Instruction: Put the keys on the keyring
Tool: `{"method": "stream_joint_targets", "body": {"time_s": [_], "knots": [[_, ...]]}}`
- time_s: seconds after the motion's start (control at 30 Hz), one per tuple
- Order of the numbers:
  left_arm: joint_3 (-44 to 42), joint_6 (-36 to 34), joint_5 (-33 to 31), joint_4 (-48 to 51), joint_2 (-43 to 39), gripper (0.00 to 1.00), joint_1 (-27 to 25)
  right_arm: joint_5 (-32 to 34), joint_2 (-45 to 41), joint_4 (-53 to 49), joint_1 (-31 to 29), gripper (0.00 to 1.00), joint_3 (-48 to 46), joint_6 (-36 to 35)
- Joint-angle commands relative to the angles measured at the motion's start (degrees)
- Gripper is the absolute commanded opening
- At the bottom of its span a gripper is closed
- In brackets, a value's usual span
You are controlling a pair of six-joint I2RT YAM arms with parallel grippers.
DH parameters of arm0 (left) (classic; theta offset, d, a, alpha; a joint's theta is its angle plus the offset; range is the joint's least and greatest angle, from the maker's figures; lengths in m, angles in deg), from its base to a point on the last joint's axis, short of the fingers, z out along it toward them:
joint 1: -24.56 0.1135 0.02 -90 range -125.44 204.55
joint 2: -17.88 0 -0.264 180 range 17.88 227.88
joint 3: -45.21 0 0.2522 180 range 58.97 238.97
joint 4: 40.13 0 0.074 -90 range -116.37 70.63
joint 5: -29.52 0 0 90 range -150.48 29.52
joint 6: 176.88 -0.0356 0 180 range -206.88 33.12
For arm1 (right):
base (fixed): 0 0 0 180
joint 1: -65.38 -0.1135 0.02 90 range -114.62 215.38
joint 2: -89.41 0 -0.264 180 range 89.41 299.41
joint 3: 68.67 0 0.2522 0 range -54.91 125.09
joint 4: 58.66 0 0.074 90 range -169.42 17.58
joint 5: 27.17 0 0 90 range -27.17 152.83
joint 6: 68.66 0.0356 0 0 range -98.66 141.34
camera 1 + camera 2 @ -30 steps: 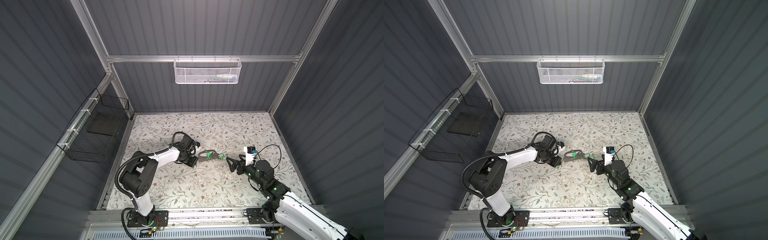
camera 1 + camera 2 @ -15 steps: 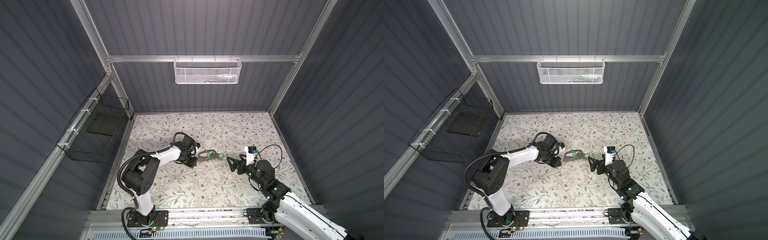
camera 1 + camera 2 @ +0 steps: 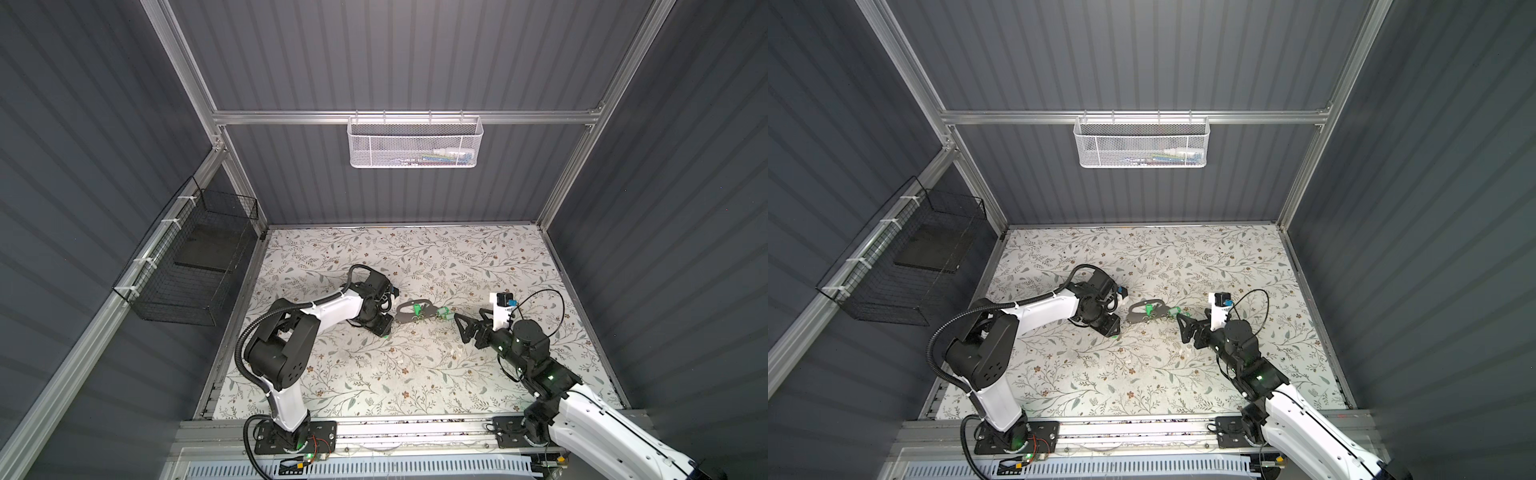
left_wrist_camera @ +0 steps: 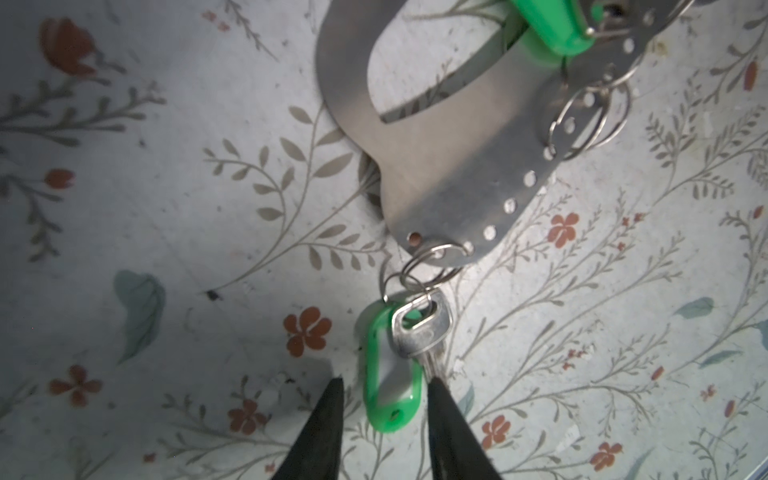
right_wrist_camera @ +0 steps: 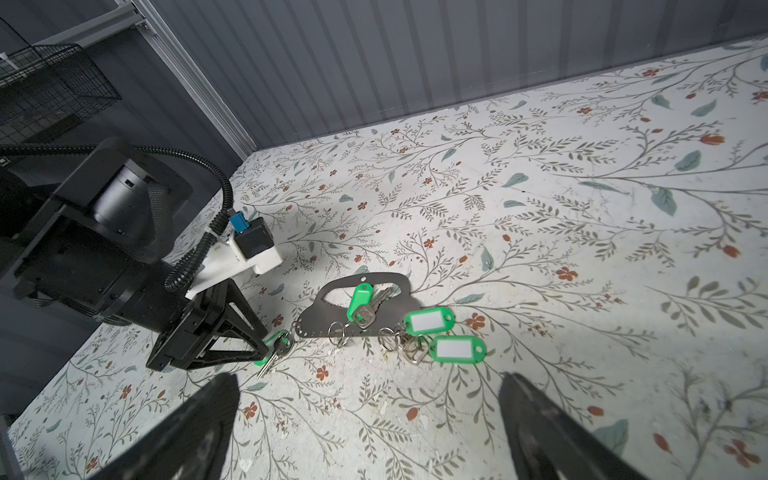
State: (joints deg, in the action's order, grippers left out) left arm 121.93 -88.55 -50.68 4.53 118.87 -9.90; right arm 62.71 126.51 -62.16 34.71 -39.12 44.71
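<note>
I'm judging this threading done: the bright green plastic key tag (image 4: pixel 388 374) is lying on the floral surface (image 4: pixel 166 208), ringed through the flat grey metal D-shaped keyring (image 4: pixel 449 166). My left tool (image 4: pixel 382 384) is straddling it, released, and my right tool (image 5: pixel 368 378) is gaping empty. Next, I'm backing the left tool off without snagging the tag.

Bare floral-print tabletop (image 3: pixel 415 374) open along near rail and toward back wall. Middle crowded: flat grey metal keyring plate (image 5: pixel 361 307) lies flat, bright green plastic key tags (image 5: pixel 428 321) heaped at end facing right gripper (image 5: pixel 370 380). Its jaws spread wide, clear strip of table before heap. Opposite end blocked by left gripper (image 4: pixel 382 382), fingers parted around another green tag (image 4: pixel 388 374) and silver key (image 4: pixel 422 332), little slack. White mesh basket (image 3: pixel 415 141) and black wire basket (image 3: pixel 195 266) hang on walls, well clear.
</note>
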Motion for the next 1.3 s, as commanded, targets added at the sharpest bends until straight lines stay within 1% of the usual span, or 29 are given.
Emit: {"method": "stream_joint_targets", "body": {"time_s": [0.0, 0.17, 0.23, 0.27, 0.3, 0.37, 0.4, 0.43, 0.5, 0.53, 0.6, 0.63, 0.7, 0.73, 0.77, 0.8, 0.83, 0.87, 0.9, 0.93, 0.97, 1.0, 1.03, 1.07, 1.1, 1.13, 1.17, 1.2, 1.27], "knots": [[-0.1, 1.6, -1.5, 0.2, -5.6, 0.40, -0.3, -0.5, -0.8, 0.5, 0.3, 0.99, -0.6, 0.4], [-3.1, 5.4, -4.6, -5.0, -15.5, 0.49, -0.3, 0.7, -1.4, 0.5, 0.4, 0.99, -1.0, -0.2], [-5.2, 7.7, -7.9, -7.6, -20.8, 0.56, -0.3, 2.4, -1.6, 0.1, 0.4, 0.99, -1.1, -0.5], [-6.4, 8.6, -9.6, -8.9, -23.2, 0.58, -0.2, 3.3, -1.8, -0.2, 0.4, 0.99, -1.1, -0.6], [-7.7, 9.9, -12.8, -10.4, -26.3, 0.64, -0.3, 4.5, -1.8, -0.4, 0.4, 0.99, -1.2, -0.7], [-10.8, 12.7, -20.9, -13.6, -32.4, 0.80, -0.3, 7.6, -2.0, -1.0, 0.5, 0.99, -1.4, -0.9], [-12.8, 14.2, -26.5, -15.4, -35.8, 0.91, -0.3, 9.1, -2.1, -1.3, 0.5, 0.99, -1.5, -1.0], [-15.1, 15.8, -32.6, -17.4, -39.0, 0.99, -0.3, 11.0, -2.5, -1.5, 0.4, 0.99, -1.7, -0.9], [-20.3, 16.5, -42.1, -22.1, -44.6, 1.00, -0.3, 14.0, -3.3, -1.4, 0.4, 0.99, -2.4, -0.8], [-23.2, 15.8, -45.8, -25.4, -47.4, 1.00, -0.2, 15.8, -3.9, -1.3, 0.4, 0.99, -2.9, -0.6], [-27.9, 13.0, -51.1, -30.4, -50.8, 1.00, -0.2, 20.0, -5.1, -0.7, 0.5, 0.99, -4.2, -0.6], [-30.1, 11.7, -54.5, -32.9, -51.7, 1.00, -0.2, 21.8, -5.9, 0.0, 0.4, 0.99, -5.1, -0.8], [-32.5, 12.3, -62.2, -35.4, -51.9, 1.00, -0.2, 24.8, -7.4, 0.5, 0.5, 0.99, -5.9, -1.5], [-33.2, 11.4, -64.2, -36.6, -51.3, 1.00, 0.0, 26.1, -8.0, 0.0, 0.5, 0.99, -5.7, -2.3], [-33.0, 10.1, -64.1, -37.2, -50.4, 1.00, 0.2, 26.8, -8.3, 0.1, 0.5, 0.99, -5.4, -3.6], [-32.7, 7.3, -63.1, -38.4, -48.9, 1.00, 0.6, 27.3, -8.4, 0.4, 0.5, 0.99, -4.9, -5.5], [-32.7, 4.2, -62.2, -41.2, -47.0, 1.00, 1.0, 28.2, -8.1, 0.1, 0.4, 0.99, -4.1, -7.2], [-32.8, 2.5, -62.5, -44.0, -44.6, 1.00, 1.6, 29.6, -7.6, -0.5, 0.5, 0.99, -3.2, -8.1], [-32.8, 2.2, -63.3, -46.8, -41.8, 1.00, 3.2, 31.7, -6.7, -0.5, 0.4, 0.99, -2.3, -9.7], [-32.8, 3.6, -63.3, -48.7, -38.7, 1.00, 5.5, 33.5, -5.5, 0.7, 0.4, 0.99, -1.9, -12.5], [-32.4, 6.6, -62.8, -48.9, -36.6, 1.00, 7.5, 35.3, -4.0, 2.5, 0.4, 0.99, -2.0, -14.6], [-31.7, 10.4, -60.3, -47.7, -34.6, 1.00, 10.3, 38.8, -2.3, 5.2, 0.5, 0.99, -2.1, -15.6], [-31.4, 11.2, -55.9, -47.8, -33.0, 1.00, 12.7, 40.7, -0.7, 7.1, 0.8, 0.99, -2.0, -16.7], [-31.6, 9.4, -53.2, -50.1, -31.1, 1.00, 14.2, 41.1, 0.8, 9.4, 1.4, 0.99, -2.1, -18.3], [-31.9, 7.3, -53.3, -53.2, -28.1, 1.00, 15.1, 41.2, 2.8, 12.2, 1.9, 0.99, -2.0, -20.8], [-31.4, 6.8, -54.1, -54.2, -25.3, 1.00, 16.0, 41.5, 5.1, 14.5, 2.3, 0.99, -1.9, -23.8], [-31.0, 6.4, -53.1, -54.3, -22.8, 1.00, 16.9, 42.2, 7.4, 16.9, 3.2, 0.99, -1.9, -25.5], [-31.0, 5.9, -52.1, -55.5, -20.4, 1.00, 17.6, 42.8, 10.4, 18.7, 5.0, 0.99, -1.8, -25.8], [-31.9, 3.7, -51.4, -60.3, -16.5, 1.00, 18.1, 40.7, 15.8, 19.5, 8.9, 0.99, -1.4, -23.7]]}}
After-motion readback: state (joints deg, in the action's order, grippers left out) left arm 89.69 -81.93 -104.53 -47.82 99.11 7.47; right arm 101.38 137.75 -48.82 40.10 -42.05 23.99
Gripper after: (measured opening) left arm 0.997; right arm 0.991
